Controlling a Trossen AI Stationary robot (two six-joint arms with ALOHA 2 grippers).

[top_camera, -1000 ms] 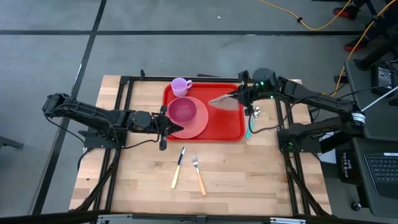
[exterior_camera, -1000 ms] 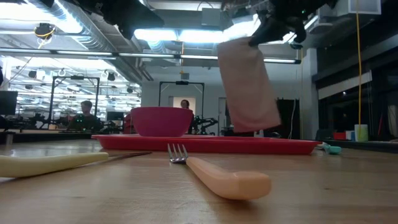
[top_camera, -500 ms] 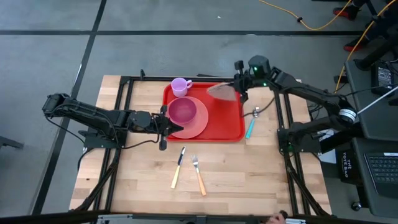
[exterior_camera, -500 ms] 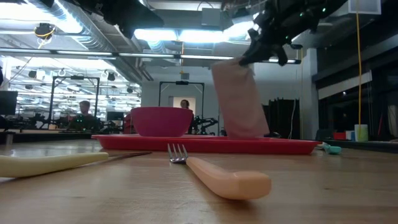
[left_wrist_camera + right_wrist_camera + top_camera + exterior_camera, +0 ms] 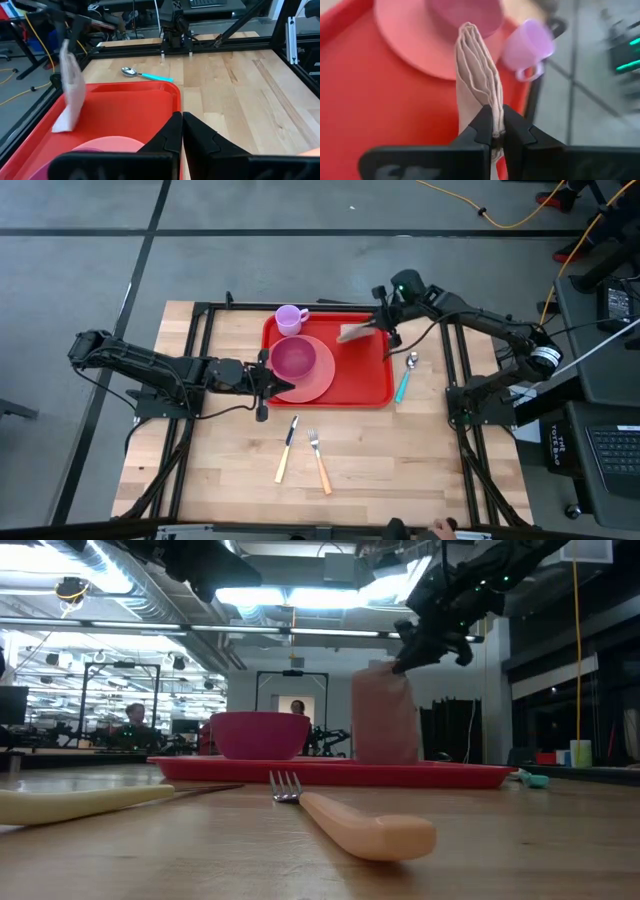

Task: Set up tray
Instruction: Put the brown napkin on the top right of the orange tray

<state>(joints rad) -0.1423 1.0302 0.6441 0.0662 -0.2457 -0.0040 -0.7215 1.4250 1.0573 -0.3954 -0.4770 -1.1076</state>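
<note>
Over tray point(image 5: 370, 375) far right | right gripper point(image 5: 383, 328) pinching napkin point(image 5: 356, 332), edge touching tray | left gripper point(image 5: 268, 378) clenched by plate point(image 5: 322, 380) | risk: napkin flops onto plate on release

The tray point(image 5: 360, 375) is a large bright red rectangle with rounded corners and a raised rim, lying flat on the far middle of the wooden table.

- Tray point(image 5: 360, 375): bright red.
- Plate point(image 5: 318, 379): salmon pink.
- Bowl point(image 5: 293, 357): magenta.
- Cup point(image 5: 290, 318): lilac.
- Napkin point(image 5: 355, 332): pale pink.
- Spoon point(image 5: 404, 383): teal handle, silver bowl.
- Fork point(image 5: 319, 462): orange handle.
- Bench point(image 5: 400, 470): light wood.
</note>
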